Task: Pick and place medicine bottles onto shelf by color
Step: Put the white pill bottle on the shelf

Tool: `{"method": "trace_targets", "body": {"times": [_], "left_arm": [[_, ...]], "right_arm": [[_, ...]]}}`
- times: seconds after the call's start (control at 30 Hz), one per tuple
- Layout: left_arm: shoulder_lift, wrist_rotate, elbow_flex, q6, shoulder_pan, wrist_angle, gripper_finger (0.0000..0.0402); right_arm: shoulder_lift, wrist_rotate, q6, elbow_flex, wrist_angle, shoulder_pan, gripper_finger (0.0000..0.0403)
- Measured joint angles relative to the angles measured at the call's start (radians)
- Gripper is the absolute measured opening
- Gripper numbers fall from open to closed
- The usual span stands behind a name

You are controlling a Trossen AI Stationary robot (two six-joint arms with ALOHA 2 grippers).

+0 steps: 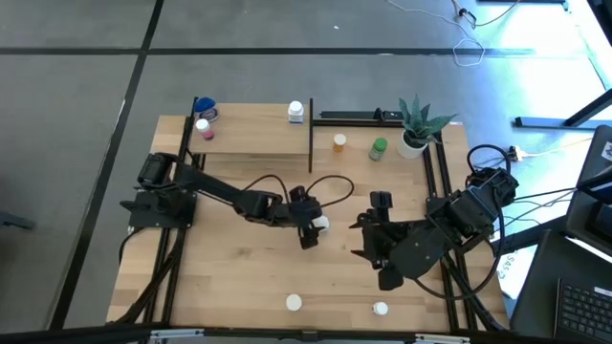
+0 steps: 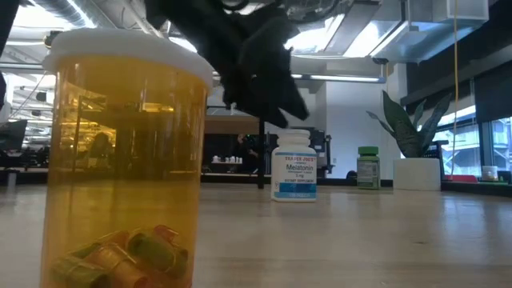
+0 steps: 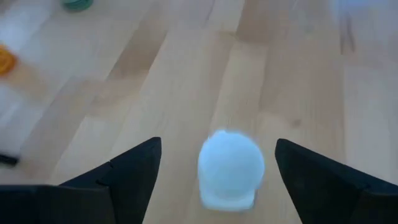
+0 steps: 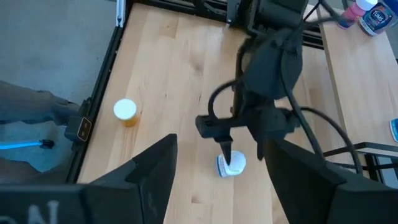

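Note:
My left gripper (image 3: 217,162) is open over the middle of the table, one finger on each side of a white bottle with a white cap (image 3: 230,169) that stands upright on the tabletop (image 1: 322,225); I see a gap on both sides. The low view shows this white bottle (image 2: 294,176) under the dark gripper. My right gripper (image 4: 222,144) is open, to the right of it, touching nothing. On the shelf (image 1: 251,141) stand a pink bottle (image 1: 203,129), a blue one (image 1: 206,110) and a white one (image 1: 296,112).
An orange bottle (image 1: 339,143) and a green bottle (image 1: 380,148) stand right of the shelf, beside the potted plant (image 1: 416,129). Two white-capped bottles (image 1: 294,303) (image 1: 381,309) stand near the table's near edge; the first fills the low view (image 2: 128,160).

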Motion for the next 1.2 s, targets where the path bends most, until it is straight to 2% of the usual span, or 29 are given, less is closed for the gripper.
{"method": "trace_targets", "body": {"times": [0.37,1.0,1.2], "left_arm": [[0.031,0.031,-0.003,-0.002,0.004,-0.009,0.0312],[0.032,0.003,-0.004,0.027,0.008,-0.015,0.0312],[0.070,0.000,-0.004,-0.006,0.011,-0.012,0.0307]], "right_arm": [[0.000,-0.001,-0.001,0.000,0.019,0.000,0.0239],[0.000,0.000,0.000,0.000,0.021,0.000,0.0240],[0.000,0.000,0.000,0.000,0.022,0.000,0.0240]]}}
